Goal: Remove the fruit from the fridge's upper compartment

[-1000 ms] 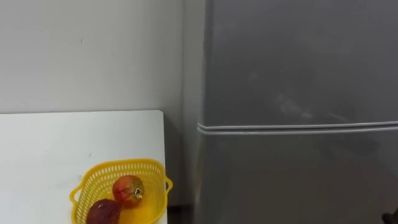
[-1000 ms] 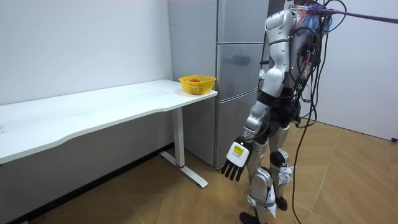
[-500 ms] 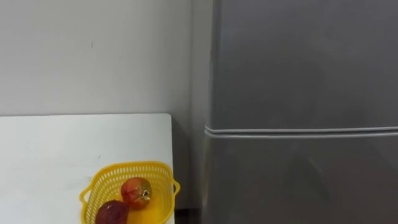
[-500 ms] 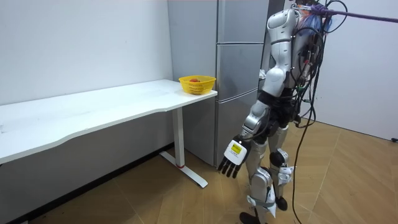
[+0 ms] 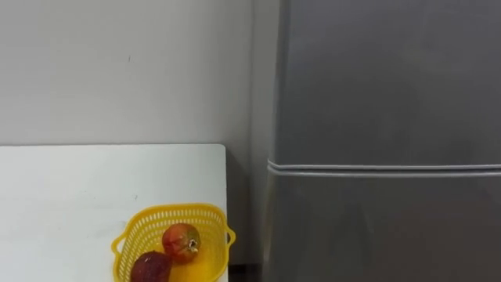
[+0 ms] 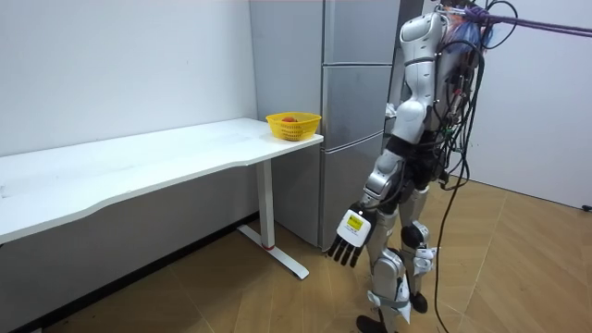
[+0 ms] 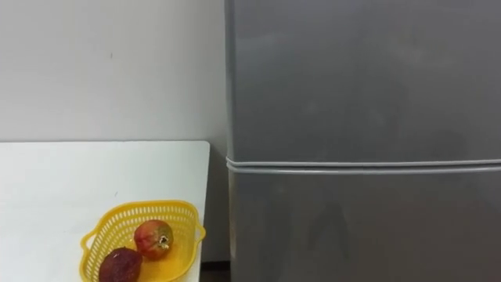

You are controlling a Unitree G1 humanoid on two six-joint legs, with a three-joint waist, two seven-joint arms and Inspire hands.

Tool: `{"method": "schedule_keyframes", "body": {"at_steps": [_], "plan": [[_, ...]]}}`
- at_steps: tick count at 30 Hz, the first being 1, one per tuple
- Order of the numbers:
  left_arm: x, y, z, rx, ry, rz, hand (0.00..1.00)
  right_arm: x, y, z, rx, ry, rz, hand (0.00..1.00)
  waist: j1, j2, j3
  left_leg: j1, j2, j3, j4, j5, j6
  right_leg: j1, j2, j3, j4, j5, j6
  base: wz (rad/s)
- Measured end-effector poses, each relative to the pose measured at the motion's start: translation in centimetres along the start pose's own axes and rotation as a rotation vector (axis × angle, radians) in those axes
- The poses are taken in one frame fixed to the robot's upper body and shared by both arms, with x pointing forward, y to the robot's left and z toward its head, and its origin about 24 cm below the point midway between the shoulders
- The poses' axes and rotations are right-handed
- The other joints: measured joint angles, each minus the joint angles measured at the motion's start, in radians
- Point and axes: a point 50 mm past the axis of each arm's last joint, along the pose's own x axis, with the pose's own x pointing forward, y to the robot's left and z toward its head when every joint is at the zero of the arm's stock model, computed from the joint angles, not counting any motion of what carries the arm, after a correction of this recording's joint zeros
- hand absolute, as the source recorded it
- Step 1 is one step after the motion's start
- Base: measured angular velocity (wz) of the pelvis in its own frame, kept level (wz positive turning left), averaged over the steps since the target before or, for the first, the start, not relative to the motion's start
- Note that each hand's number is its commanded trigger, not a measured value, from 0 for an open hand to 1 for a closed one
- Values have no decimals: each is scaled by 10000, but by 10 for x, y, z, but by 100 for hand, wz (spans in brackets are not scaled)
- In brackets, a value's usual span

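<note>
A grey fridge with three doors stands right before me; its upper door [image 5: 383, 78] and the doors below it are all shut, with pale seams between them. In the room view I stand upright close to the fridge [image 6: 356, 92], facing it. My left hand [image 6: 347, 239] hangs low beside my leg with straight fingers and holds nothing.
A white table [image 5: 70, 196] stands to the fridge's left, against the wall. At its near right corner sits a yellow basket [image 5: 145, 222] holding a red-yellow fruit [image 5: 182, 241] and a dark red fruit [image 5: 151, 268]. Wooden floor [image 6: 277, 296] lies open behind me.
The whole eye view has shifted, with fridge and basket now further right in the picture, so the camera has turned a little left. My left hand swung slightly. The fridge doors stay shut.
</note>
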Motion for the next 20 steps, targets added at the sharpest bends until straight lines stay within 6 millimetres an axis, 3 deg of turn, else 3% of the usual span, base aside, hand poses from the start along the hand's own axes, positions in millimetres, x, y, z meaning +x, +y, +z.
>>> {"method": "schedule_keyframes", "body": {"at_steps": [6, 20], "plan": [[1, -2, -7, 232, 414, 5, 0, 0, 4, -9, -167, 431, 270, 0, 23, 2, 79, 120, -3, 0, -30, -13, 11, 114, 1, 8, -6, -16, 19, 0], [1, -5, -6, 1358, 766, -50, 0, -2, 21, -16, -1420, 763, 1648, 0, 225, 183, 49, 111, -5, -17, -19, -16, 12, 115, 0, -3, -12, -17, 19, 0]]}}
